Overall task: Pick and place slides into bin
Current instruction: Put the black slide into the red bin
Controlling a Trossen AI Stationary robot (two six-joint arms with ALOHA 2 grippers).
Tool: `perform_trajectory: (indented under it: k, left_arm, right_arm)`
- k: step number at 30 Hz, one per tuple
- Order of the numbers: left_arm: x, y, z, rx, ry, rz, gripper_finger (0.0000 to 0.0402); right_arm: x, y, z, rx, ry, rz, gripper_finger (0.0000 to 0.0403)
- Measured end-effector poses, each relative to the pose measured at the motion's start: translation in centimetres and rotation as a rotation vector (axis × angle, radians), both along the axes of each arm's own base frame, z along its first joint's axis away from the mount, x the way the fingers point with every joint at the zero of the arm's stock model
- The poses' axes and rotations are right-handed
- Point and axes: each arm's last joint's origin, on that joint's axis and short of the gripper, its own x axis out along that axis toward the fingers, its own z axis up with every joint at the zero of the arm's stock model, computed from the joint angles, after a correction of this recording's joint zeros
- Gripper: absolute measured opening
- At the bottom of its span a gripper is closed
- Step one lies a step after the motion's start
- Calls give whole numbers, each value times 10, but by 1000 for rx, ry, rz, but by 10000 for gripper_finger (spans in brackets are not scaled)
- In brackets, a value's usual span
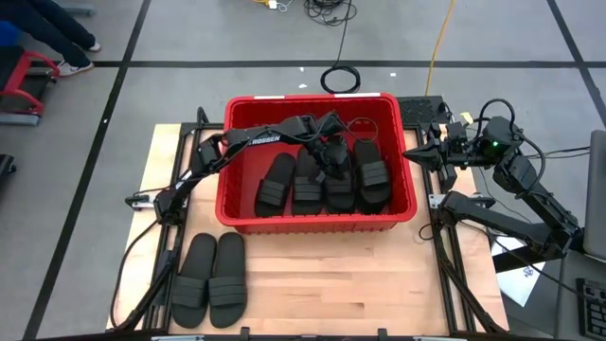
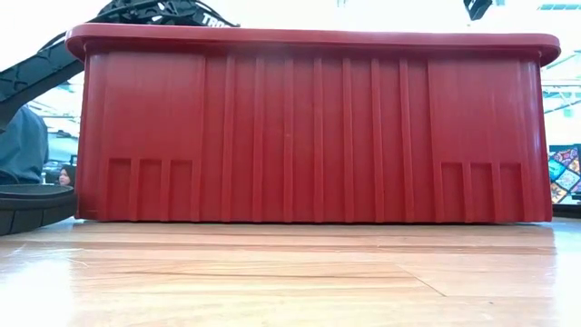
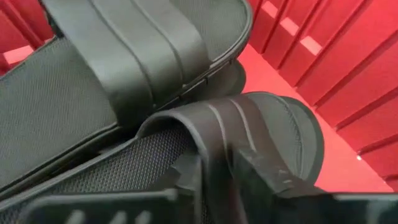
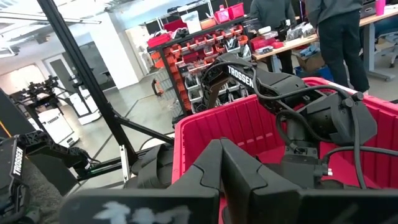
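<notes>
Two slides (image 1: 209,279) lay on the surface (image 1: 331,284).
Left tool (image 1: 327,152), slightly apart, sat on a slide (image 3: 249,143) in the bin (image 1: 317,220); right tool (image 1: 417,152) was together.

Beyond your left gripper, past the table's far edge, a coiled black cable (image 1: 340,78) lies on the grey floor, with a yellow cord (image 1: 437,43) running away beside it. The wooden table (image 1: 331,284) spreads on the near side of that gripper. Outward of your right gripper, papers (image 1: 519,277) sit at the table's corner. Ahead of your right gripper, shelves of red parts bins (image 4: 199,46) and standing people (image 4: 339,31) fill the room.
</notes>
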Motion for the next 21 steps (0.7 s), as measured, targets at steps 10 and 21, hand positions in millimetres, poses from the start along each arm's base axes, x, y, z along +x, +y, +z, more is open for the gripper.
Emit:
perform_trajectory:
  k: [10, 21]
  left_arm:
    - [4, -3, -1, 81, -23, -13, 194]
    - [8, -4, 11, 170, -26, 13, 189]
  right_arm:
    - [0, 0, 0, 0, 0, 1, 0]
    - [0, 0, 0, 0, 0, 1, 0]
